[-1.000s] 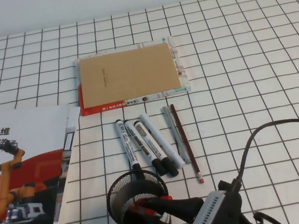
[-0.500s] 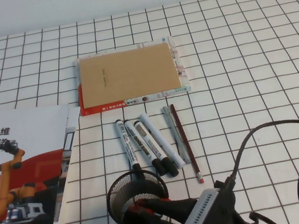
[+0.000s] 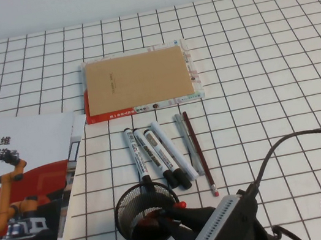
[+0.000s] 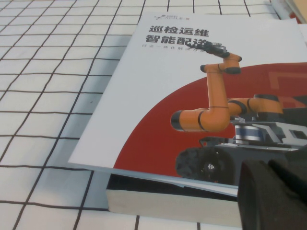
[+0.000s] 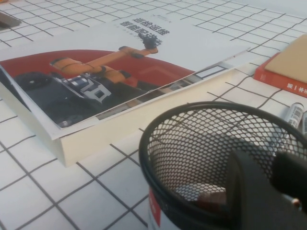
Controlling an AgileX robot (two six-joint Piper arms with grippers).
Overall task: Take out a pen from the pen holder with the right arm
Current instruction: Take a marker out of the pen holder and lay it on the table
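- My right tool (image 3: 166,223), inside the pen holder (image 3: 125,216) at the frame's lower middle, has drawn its spread fingers together.
- My cable (image 3: 312,131) has swayed slightly.

The gridded worktop (image 3: 259,46) carries a manual (image 3: 22,181), stacked books (image 3: 138,81), a row of markers (image 3: 154,152) beside a pencil (image 3: 199,153), and a mesh pen holder (image 3: 126,210).

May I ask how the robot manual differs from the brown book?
The robot manual is white and red, illustrated; the brown book is plain tan. The robot manual lies near left, the brown book farther back. Both lie flat. Right gripper at the pen holder; left gripper by the robot manual.
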